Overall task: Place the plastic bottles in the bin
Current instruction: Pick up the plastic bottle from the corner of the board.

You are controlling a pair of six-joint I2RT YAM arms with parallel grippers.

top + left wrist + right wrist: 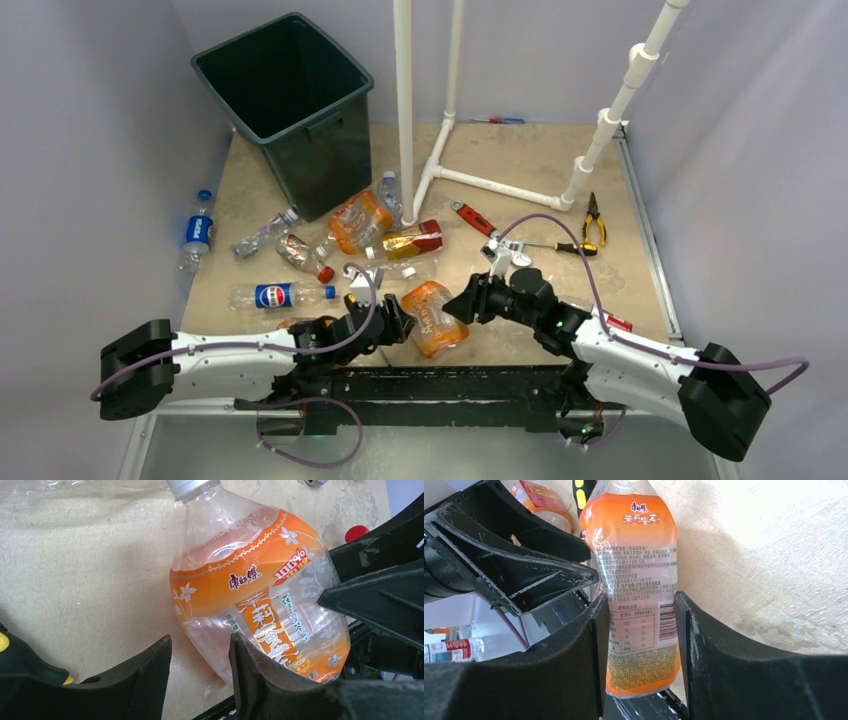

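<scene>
At the near edge of the pale, rough-grained tabletop (540, 165), a clear dented plastic bottle with a glossy orange label (435, 318) lies on its side between the two arms. The right tool (640, 600) is clamped on its lower body, matte black pads (599, 645) pressed to both flanks. The left tool (200, 640) has its jaws apart with bare tabletop in the gap and one finger against the bottle. Farther back, crumpled clear plastic bottles (283, 295) lie scattered. Beyond them, far left, stands the tapered dark green square plastic bin (315, 165) with its thick rim.
</scene>
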